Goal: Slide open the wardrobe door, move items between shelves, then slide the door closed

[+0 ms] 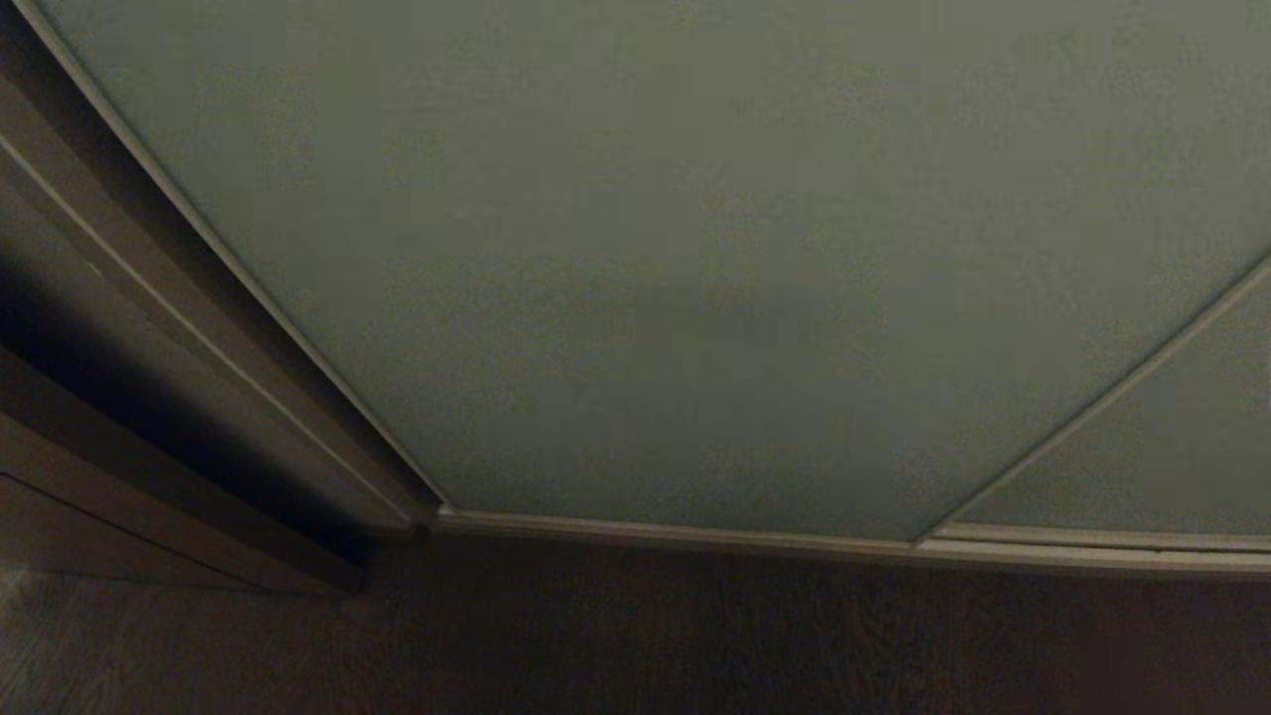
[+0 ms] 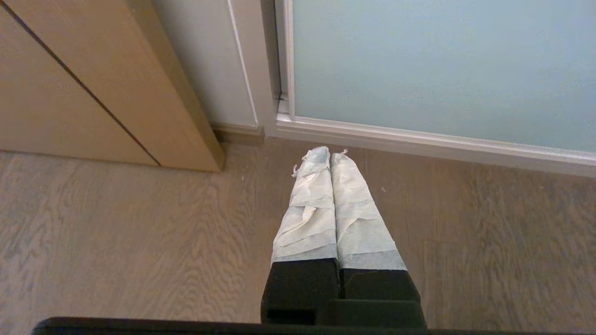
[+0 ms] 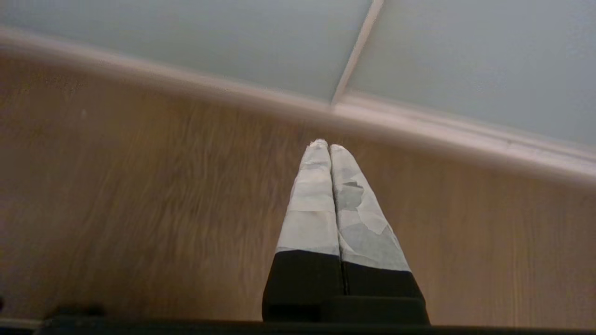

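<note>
Below the closed sliding wardrobe door (image 1: 645, 278), both claws, left (image 2: 324, 153) and right (image 3: 324, 145), hang pressed together and empty over the wooden floor (image 2: 116, 242), pointing toward twelve o'clock, the left still, the right moving.

Head view dim and murky, with a greenish-grey cast over the sliding wardrobe door (image 1: 675, 258); floor (image 1: 695, 645) nearly black, deep shadow along the side trim (image 1: 149, 397). Straight frame lines bowed by wide-angle distortion toward the edges. Left wrist view bright, evenly lit, sharp on the wood grain. Right wrist view warm-toned, smeared by motion blur across floor and door frame; taped fingers (image 3: 316, 204) sharp by comparison.
</note>
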